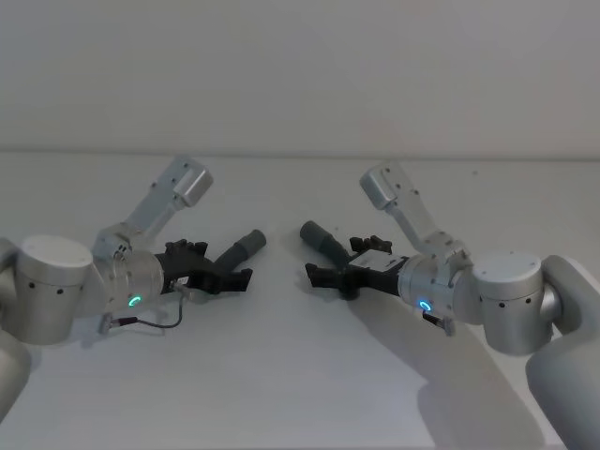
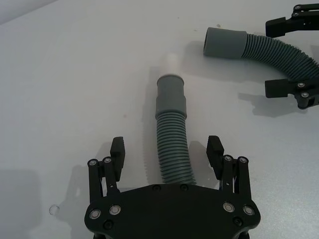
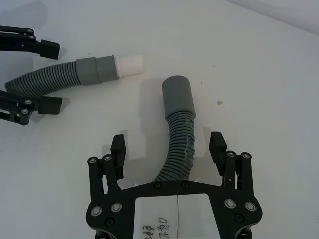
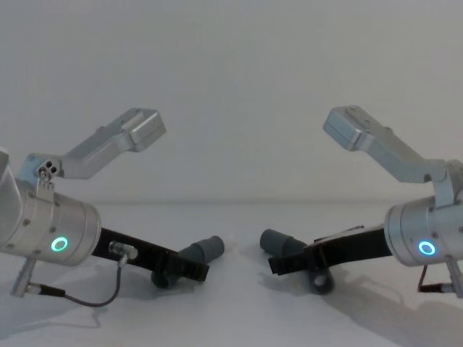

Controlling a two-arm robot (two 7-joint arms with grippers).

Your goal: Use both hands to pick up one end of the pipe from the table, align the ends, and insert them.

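**Q:** How does the pipe look from where you sit?

**Me:** It is two short curved pieces, dark grey and ribbed, both lying flat on the table. The left pipe piece ends in a smooth, wider left cuff, with a white tip poking out past it. The right pipe piece has its own right cuff, plain grey at the mouth.

**Q:** And where do they lie?

**Me:** In my head view they are near the middle of the table, the right piece at 3 o'clock of the left one. The left cuff points to 2 o'clock and the right cuff to 10 o'clock. So the mouths lean toward each other but lie apart (a bare strip of table sits between them).

**Q:** Your arms?

**Me:** Both are low, sloping down toward the table. My left gripper reaches in from 8 o'clock and my right gripper from 4 o'clock. The left ring light and the right ring light glow green-blue.

**Q:** Are you holding anything?

**Me:** No. Each gripper's fingers are spread wide and straddle the ribbed body of its own piece. One finger sits on either side, with table showing between finger and hose. Nothing is clasped.
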